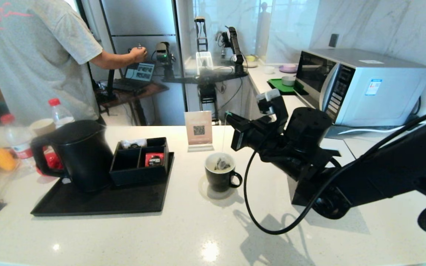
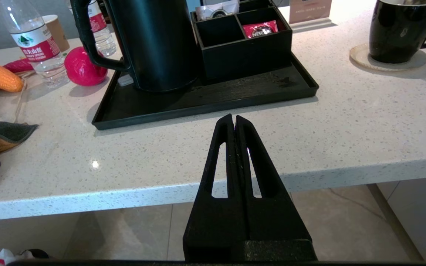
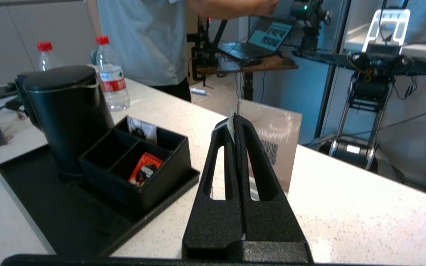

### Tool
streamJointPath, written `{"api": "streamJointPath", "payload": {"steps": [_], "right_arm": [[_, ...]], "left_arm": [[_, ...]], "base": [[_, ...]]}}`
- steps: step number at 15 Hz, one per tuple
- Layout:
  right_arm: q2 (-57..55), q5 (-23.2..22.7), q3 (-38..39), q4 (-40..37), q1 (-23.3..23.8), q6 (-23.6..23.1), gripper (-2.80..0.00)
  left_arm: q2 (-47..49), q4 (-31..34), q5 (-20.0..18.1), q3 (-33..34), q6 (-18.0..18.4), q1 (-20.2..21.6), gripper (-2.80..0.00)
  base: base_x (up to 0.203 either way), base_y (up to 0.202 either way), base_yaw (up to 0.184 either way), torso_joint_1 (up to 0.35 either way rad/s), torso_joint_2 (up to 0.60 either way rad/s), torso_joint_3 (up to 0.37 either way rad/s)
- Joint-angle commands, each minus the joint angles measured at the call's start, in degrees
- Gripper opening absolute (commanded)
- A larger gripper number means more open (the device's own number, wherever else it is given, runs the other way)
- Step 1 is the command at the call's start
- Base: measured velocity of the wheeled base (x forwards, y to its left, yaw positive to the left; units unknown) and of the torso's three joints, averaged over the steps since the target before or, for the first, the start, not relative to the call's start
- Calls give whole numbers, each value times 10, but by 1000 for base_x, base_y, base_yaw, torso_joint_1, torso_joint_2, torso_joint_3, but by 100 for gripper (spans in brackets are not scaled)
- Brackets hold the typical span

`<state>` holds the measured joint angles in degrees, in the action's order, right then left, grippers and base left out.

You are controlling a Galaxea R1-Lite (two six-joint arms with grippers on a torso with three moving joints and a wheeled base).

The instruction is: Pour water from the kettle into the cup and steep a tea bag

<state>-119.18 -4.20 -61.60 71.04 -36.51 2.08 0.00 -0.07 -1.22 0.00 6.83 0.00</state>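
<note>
Glossy black cup (image 1: pixel 219 174) holds a soaked tea bag (image 1: pixel 222 164); right gripper (image 1: pixel 229 115) pinches its paper tag shut above; left gripper (image 2: pixel 234 119) closed, empty.

Matte black kettle (image 1: pixel 81 153) sat on a black tray (image 1: pixel 102 201); the cup (image 1: pixel 220 173) showed glossy black outside, white inside. Countertop (image 1: pixel 183 229) was white, finely speckled. A red sachet (image 1: pixel 154 159) flashed in the black organiser (image 1: pixel 139 175).

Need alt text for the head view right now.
The right gripper, shut on a tea bag's tag, dangles the tea bag by its string in the cup. The kettle stands on the black tray.
</note>
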Motion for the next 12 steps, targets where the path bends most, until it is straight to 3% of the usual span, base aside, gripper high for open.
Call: {"api": "streamJointPath", "payload": {"steps": [1, 12], "right_arm": [[16, 17, 8, 5, 1, 0, -280], [17, 28, 26, 11, 21, 2, -280]], "left_arm": [[0, 0, -1, 0, 0, 0, -280], [0, 0, 0, 0, 0, 0, -280]], "base": [[0, 0, 0, 0, 0, 0], [0, 0, 0, 0, 0, 0]]}}
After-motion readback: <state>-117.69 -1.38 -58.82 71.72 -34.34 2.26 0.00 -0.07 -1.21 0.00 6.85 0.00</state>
